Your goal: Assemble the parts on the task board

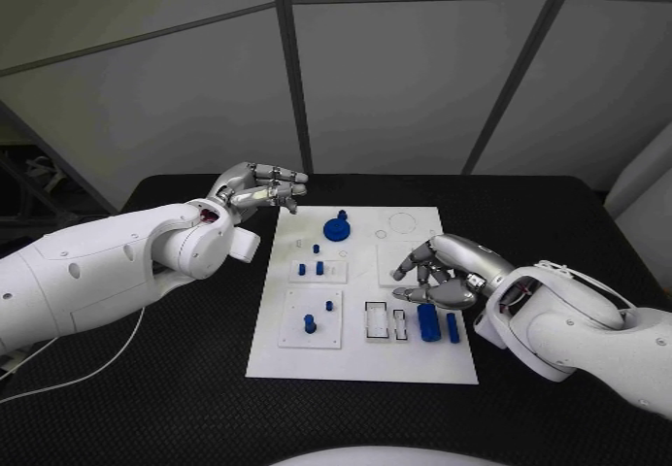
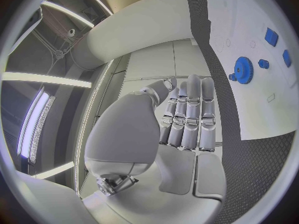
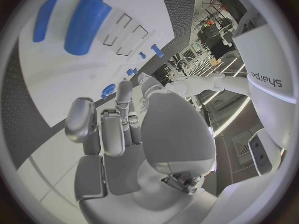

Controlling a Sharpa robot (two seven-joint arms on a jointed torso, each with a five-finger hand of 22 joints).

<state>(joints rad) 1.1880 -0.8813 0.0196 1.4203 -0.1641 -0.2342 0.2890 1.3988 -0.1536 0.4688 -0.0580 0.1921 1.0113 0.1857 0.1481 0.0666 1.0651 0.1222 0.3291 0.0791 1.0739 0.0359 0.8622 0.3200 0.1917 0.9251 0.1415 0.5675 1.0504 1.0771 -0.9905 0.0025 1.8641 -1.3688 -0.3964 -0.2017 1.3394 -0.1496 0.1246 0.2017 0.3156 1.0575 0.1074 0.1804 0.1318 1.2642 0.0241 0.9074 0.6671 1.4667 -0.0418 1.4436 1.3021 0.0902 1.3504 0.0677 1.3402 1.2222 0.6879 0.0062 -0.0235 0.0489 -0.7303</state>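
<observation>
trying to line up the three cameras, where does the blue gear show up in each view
Head view: the blue gear lies at the far end of the task board, just right of the left hand.
Left wrist view: the gear lies on the board beyond the hand's fingertips.
Right wrist view: a small blue round piece past the fingers may be it; I cannot be sure.
Shared landmark: the white board itself.

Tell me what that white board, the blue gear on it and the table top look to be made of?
The task board looks like matte white plastic or painted sheet: flat, even, no gloss. The blue gear seems moulded or printed plastic, with a uniform saturated colour and crisp teeth. The table appears covered in a black woven or foam mat, as its surface shows a fine grid texture. None of this is certain from looks alone.
</observation>
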